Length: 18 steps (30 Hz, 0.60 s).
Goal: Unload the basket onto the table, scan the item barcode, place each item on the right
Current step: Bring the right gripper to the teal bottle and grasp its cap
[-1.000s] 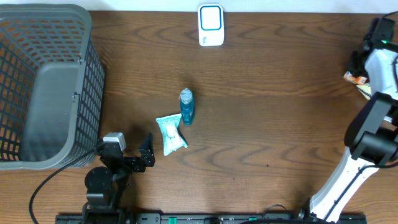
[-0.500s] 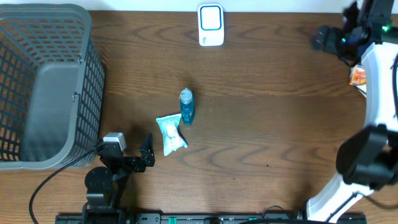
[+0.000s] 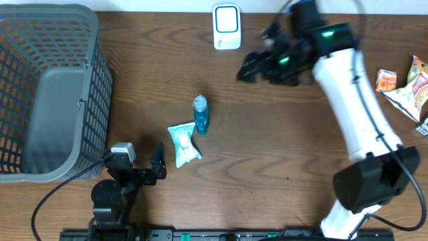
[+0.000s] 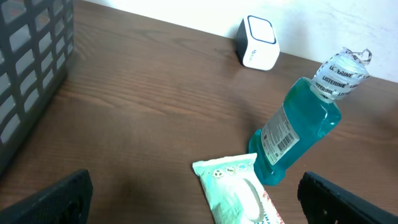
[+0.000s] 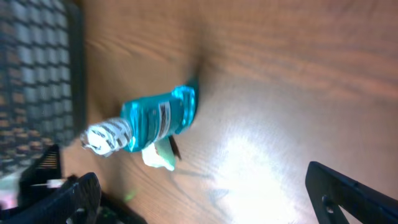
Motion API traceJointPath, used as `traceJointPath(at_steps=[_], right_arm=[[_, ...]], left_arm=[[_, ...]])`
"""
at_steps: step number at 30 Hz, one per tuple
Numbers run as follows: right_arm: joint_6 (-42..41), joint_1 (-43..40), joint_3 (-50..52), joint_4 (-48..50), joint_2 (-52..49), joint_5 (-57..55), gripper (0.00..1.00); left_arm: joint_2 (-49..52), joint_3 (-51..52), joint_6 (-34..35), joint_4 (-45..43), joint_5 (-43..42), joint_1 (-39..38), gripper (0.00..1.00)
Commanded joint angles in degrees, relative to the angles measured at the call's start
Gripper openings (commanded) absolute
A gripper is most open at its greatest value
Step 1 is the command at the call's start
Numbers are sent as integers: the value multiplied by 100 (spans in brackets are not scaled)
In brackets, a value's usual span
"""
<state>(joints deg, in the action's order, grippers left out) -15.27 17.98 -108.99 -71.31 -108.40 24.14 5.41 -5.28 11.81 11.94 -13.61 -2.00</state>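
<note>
Mouthwash bottle (image 3: 200,115) far from table (image 3: 301,167) edges, wipes pack (image 3: 183,144) beside; right tool (image 3: 257,57) wide, left tool (image 3: 159,166) wide.

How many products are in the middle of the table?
2: a blue mouthwash bottle at the centre, and a wipes packet beside it, toward the near edge. Other packets lie far right.

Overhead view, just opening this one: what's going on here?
Nothing is held yet. The right end effector hangs open above the table, between the white scanner and the Listerine bottle, which stands beside a pack of wipes. The left end effector sits open near the table's front edge, facing both items. No barcode has been presented to the scanner.
</note>
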Motion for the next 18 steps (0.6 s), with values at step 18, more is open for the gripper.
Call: traceJointPath(at_steps=[18], right_arm=[[-1792, 2835, 809, 1497, -37, -3718, 99]], left_arm=[[-31, 111, -11, 105, -28, -22, 98]])
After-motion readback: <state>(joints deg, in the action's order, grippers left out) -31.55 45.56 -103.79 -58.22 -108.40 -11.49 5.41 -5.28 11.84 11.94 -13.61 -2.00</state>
